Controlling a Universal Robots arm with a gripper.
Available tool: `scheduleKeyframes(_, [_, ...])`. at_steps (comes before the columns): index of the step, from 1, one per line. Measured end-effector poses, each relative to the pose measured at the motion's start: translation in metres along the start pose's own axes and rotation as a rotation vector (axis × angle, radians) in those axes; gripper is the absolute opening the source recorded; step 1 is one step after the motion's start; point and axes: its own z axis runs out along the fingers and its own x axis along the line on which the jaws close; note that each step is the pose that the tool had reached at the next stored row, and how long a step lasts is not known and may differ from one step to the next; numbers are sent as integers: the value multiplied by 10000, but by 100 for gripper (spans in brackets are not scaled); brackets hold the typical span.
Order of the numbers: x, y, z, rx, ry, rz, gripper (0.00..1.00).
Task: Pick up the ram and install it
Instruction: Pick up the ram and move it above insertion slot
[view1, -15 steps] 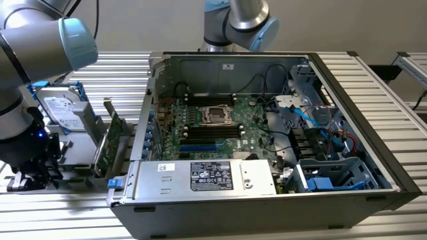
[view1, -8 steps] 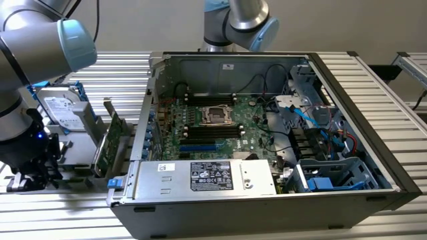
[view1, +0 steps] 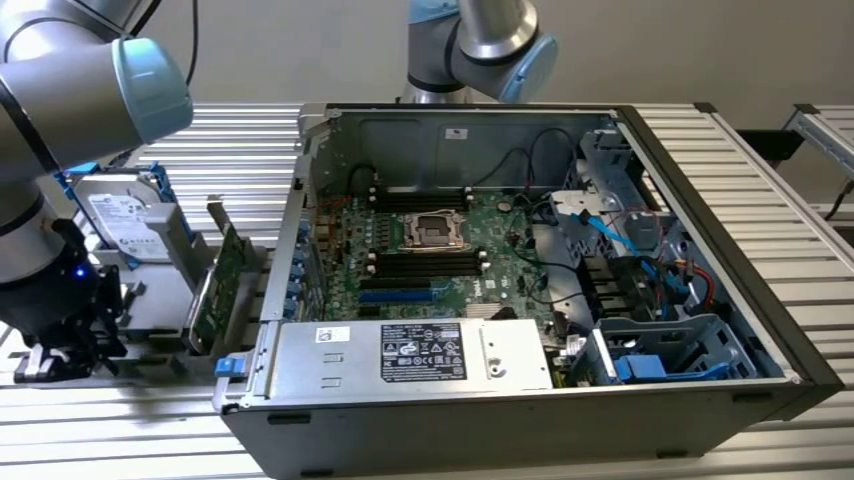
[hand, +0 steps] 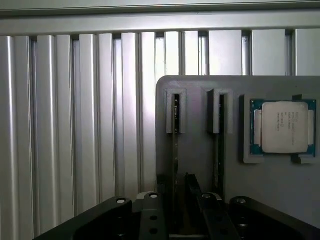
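Ribbed tabletop (hand: 75, 125) bare beside grey holder plate (hand: 280, 185), ram (hand: 176, 114) edgewise in its slot (hand: 169, 117), pincer (hand: 178, 194) spread nearby

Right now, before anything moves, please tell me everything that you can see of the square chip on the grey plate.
The chip is a flat square: a pale silver metal cap with faint print I cannot read, on a blue-green board that shows as a thin border. It lies face up and level in a shallow seat of the grey plate, beside two narrow slots. Raised grey lips of the plate sit along its edges. Nothing else touches it.
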Motion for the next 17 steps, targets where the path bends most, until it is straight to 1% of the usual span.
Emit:
scheduleKeyframes(12, [2,-15,14,-4,-7,70,30])
scheduleKeyframes(14, [2,-15,14,-3,-7,71,28])
scheduleKeyframes(15, [2,-15,14,-3,-7,72,22])
scheduleKeyframes(16, [2,-15,14,-4,-8,73,22])
scheduleKeyframes(17, [2,-15,14,-4,-7,76,15])
